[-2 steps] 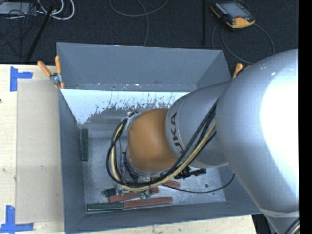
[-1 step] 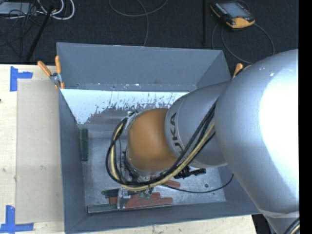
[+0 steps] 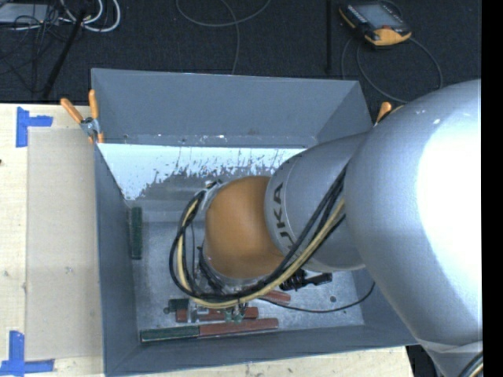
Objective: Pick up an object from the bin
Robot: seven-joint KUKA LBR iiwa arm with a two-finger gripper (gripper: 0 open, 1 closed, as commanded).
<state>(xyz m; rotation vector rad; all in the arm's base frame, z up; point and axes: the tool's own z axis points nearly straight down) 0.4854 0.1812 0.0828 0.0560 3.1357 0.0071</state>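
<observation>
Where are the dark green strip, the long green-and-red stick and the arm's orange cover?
dark green strip (image 3: 136,232): camera view, its middle.
long green-and-red stick (image 3: 236,327): camera view, its red half.
orange cover (image 3: 240,226): camera view, its rounded top.

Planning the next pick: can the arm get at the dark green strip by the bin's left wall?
Probably yes: the strip lies alone with nothing over it, left of the arm; the close wall may hamper a grip.
</observation>
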